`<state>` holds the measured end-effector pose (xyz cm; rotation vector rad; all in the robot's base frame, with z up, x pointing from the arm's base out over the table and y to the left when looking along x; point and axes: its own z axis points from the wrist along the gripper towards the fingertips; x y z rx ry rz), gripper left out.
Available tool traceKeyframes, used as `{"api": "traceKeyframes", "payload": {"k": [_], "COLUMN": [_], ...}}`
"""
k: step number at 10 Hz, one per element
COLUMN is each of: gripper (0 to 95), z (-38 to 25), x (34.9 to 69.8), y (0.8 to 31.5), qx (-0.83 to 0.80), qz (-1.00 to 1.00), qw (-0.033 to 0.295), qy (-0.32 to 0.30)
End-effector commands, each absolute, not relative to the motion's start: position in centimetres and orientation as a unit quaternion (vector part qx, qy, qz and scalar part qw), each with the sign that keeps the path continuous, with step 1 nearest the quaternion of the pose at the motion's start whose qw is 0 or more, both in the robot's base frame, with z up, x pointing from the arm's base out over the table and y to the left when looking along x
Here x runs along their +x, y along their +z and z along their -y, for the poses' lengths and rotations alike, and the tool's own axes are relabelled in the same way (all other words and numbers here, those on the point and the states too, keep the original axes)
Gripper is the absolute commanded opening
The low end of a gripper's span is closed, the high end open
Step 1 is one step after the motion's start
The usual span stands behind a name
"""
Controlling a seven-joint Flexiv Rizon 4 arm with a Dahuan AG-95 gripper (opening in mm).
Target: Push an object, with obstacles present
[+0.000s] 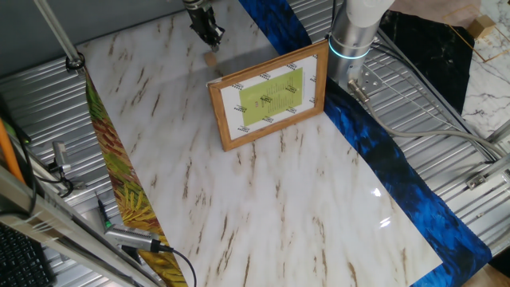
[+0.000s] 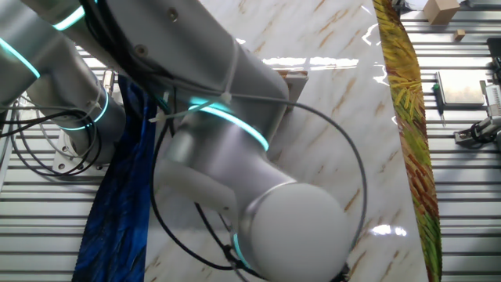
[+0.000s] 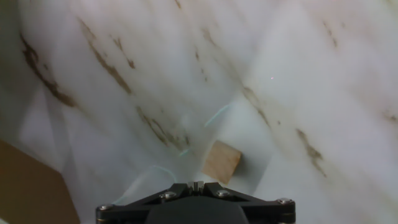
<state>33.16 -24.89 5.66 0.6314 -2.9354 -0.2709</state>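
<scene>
You see the block (image 1: 211, 57) on the marble table (image 1: 263, 199), just beyond the picture frame's (image 1: 271, 94) far corner; your gripper (image 1: 209, 35) hangs just above it, fingers together.

Work surface: white marble-pattern tabletop (image 1: 263, 199) with brown veining, glossy; bright glare patches in the other fixed view. Blue patterned cloth strip (image 1: 398, 179) runs along one long edge; a yellow-green leaf-print strip (image 1: 119, 183) runs along the opposite edge. Beyond both strips: ribbed metal bench surface (image 1: 434, 139). Grey cables (image 1: 422, 119) lie across the ribbing. A cardboard box (image 2: 442, 9) sits at the far corner in the other fixed view.
</scene>
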Motion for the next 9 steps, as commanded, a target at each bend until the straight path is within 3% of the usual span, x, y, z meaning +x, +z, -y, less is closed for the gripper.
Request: {"api": "traceKeyframes", "payload": {"k": [1, 9], "gripper": [0.0, 0.0], "z": [25.12, 25.50], "x": [32.97, 32.79], "y": [5.31, 5.11], "qx": [0.207, 0.223], "qz": [0.972, 0.970], "qw": [0.057, 0.057], "qy": [-0.091, -0.084]}}
